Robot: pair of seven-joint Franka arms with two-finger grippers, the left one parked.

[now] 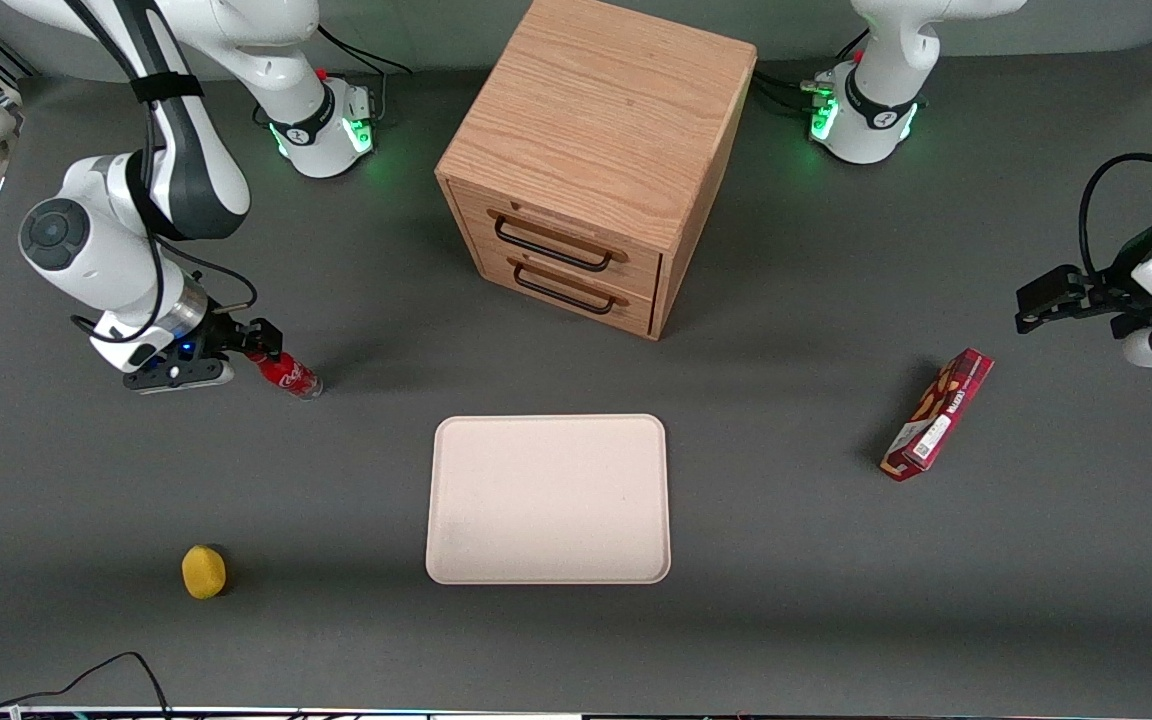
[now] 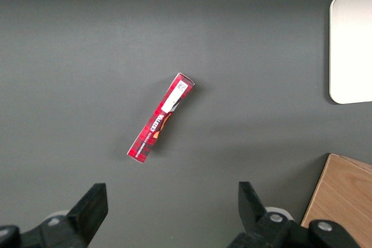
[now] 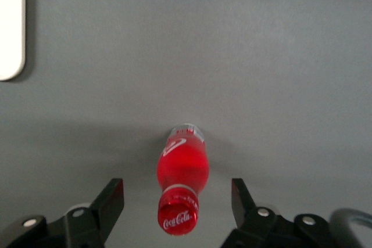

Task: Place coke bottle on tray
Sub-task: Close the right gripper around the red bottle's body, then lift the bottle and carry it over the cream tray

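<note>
- A wooden drawer cabinet (image 1: 591, 160) stands at twelve o'clock from the tray (image 1: 548, 500); a red snack box (image 1: 938, 414) lies toward the parked arm's end, and a yellow ball (image 1: 204, 571) toward the working arm's end.
- Bare table separates the coke bottle (image 1: 288, 373) from the tray, which lies at about four o'clock from it.
- The bottle stands on the table, upright.
- The gripper (image 3: 177, 201) sits well above the table, its fingers (image 3: 110, 198) spread wide either side of the cap, not touching.

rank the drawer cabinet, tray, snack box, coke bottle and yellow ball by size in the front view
1. drawer cabinet
2. tray
3. snack box
4. coke bottle, at the open claw
5. yellow ball, close to the bottle in size
</note>
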